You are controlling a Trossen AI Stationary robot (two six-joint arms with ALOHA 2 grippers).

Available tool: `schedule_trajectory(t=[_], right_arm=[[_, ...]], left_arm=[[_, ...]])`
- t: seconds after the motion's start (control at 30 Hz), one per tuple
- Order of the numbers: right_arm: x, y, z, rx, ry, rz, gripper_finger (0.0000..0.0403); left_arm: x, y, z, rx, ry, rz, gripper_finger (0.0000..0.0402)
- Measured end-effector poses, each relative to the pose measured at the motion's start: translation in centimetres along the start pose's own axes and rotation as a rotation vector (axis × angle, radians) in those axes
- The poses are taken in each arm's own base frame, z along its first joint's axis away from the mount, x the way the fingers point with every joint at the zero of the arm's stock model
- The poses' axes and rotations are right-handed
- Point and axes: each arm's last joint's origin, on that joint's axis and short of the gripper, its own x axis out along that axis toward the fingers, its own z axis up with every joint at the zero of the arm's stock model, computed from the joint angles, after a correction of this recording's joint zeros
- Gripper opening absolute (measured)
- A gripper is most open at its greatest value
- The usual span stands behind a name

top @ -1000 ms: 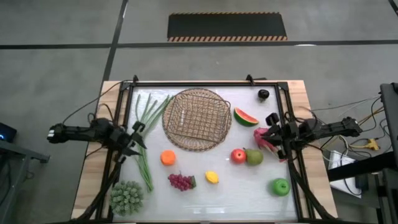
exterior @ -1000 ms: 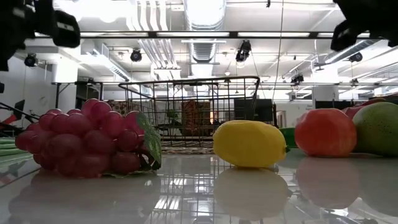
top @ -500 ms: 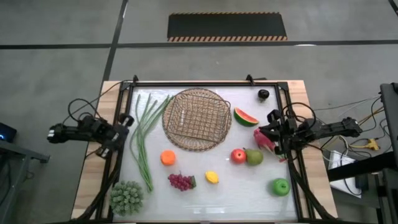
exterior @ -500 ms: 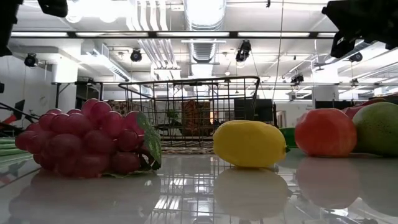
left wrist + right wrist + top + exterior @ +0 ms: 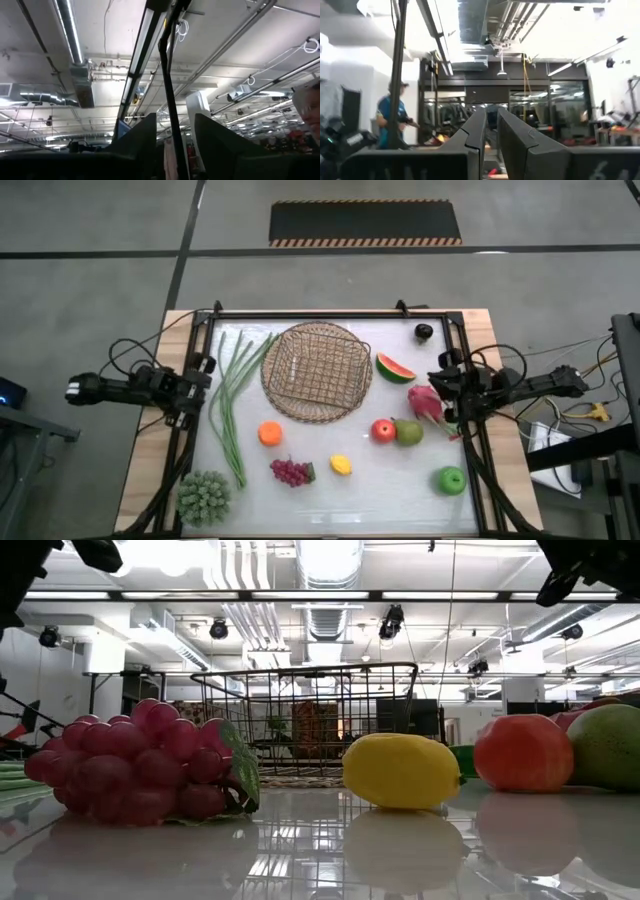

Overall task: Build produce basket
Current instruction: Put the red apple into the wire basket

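The wire basket [image 5: 317,370] sits on a round woven mat on the white table at the far middle; nothing shows inside it. The produce lies around it: long green stalks [image 5: 230,405], watermelon slice [image 5: 394,367], pink dragon fruit [image 5: 425,402], red apple [image 5: 383,430], pear [image 5: 408,432], green apple [image 5: 452,479], orange [image 5: 270,433], grapes [image 5: 291,472], lemon [image 5: 341,465]. My left gripper [image 5: 200,372] is drawn back at the table's left edge, tipped upward and open [image 5: 175,120]. My right gripper [image 5: 441,376] is at the right edge beside the dragon fruit, tipped upward and shut [image 5: 491,112].
A green bumpy ball [image 5: 204,497] lies at the near left corner and a small black object [image 5: 424,331] at the far right. A black frame [image 5: 330,312] runs round the table. People show in the room beyond.
My left gripper has drawn back from over the green stalks toward the table's left edge and tipped upward. My right gripper has drawn back from over the dragon fruit toward the right edge and tipped upward, so the fruit shows whole. No produce has moved.
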Motion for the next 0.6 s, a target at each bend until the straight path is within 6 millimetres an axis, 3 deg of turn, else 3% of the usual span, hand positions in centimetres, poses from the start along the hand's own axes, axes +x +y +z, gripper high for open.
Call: schedule_trajectory(t=[0.37, 0.6], right_arm=[[3.4, 0.7, -0.6, -0.112, 0.162, 0.024, 0.0038], [6.2, 1.5, -1.1, -0.040, 0.375, 0.064, 0.0038]], left_arm=[[1.3, 0.7, -0.2, 0.211, 0.012, 0.100, 0.0118], [1.5, 0.9, -0.3, 0.258, 0.023, 0.149, 0.0118]])
